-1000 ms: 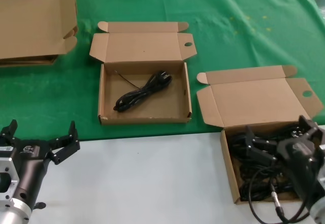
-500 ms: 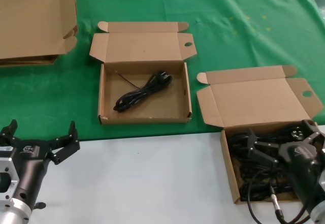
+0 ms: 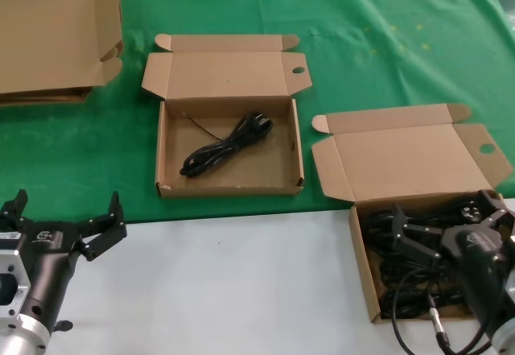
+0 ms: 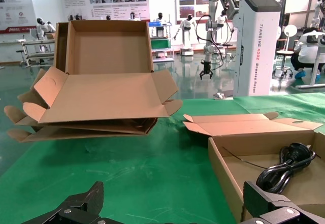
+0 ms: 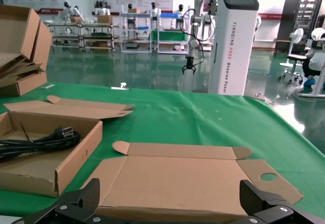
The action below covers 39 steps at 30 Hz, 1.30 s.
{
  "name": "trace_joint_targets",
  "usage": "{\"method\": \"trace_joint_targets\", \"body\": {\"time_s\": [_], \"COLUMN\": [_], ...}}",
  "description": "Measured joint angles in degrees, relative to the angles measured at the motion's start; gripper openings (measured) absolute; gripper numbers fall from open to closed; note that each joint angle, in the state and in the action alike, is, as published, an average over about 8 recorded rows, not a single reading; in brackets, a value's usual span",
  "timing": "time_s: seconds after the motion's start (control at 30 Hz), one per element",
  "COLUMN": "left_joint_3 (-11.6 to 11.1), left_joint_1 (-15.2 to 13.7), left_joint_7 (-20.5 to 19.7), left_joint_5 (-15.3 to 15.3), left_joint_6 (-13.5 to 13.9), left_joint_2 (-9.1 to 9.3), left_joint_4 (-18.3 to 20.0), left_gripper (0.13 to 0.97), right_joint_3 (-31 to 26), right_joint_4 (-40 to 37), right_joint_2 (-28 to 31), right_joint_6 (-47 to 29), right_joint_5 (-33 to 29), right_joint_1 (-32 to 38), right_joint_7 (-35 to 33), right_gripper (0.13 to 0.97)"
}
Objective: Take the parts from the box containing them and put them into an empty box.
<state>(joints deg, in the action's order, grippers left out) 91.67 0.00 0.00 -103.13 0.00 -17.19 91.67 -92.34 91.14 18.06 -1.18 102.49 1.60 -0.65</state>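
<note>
Head cam looks down from above toward 12 o'clock; my wrist cams sit low, near the surface (image 3: 241, 274), facing 12. All share the cable box (image 3: 228, 150) (image 4: 264, 158) (image 5: 45, 148).

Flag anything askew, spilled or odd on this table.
Nothing is spilled or damaged. One oddity: the brown cardboard receiving box on the green cloth already holds a coiled black power cord, so it isn't empty. The right hand is open over the full cardboard box.

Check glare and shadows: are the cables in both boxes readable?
Head view: even light, no glare on the green cloth; the cable in the middle box stands out, but black cables in the right box merge with the dark right gripper above them; left gripper idle over white tabletop. Right wrist view: bright hall background partly washed out.
</note>
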Motion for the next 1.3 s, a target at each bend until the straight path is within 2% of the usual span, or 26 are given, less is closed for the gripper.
{"method": "trace_joint_targets", "body": {"time_s": [1.3], "left_joint_3": [0.0], "left_joint_1": [0.0], "left_joint_7": [-0.02], "left_joint_5": [0.0], "left_joint_6": [0.0], "left_joint_2": [0.0], "left_joint_4": [0.0], "left_gripper": [0.966], "right_joint_3": [0.0], "right_joint_4": [0.0], "right_joint_2": [0.0], "right_joint_6": [0.0], "right_joint_5": [0.0], "right_joint_1": [0.0], "right_joint_7": [0.0], "right_gripper": [0.966]}}
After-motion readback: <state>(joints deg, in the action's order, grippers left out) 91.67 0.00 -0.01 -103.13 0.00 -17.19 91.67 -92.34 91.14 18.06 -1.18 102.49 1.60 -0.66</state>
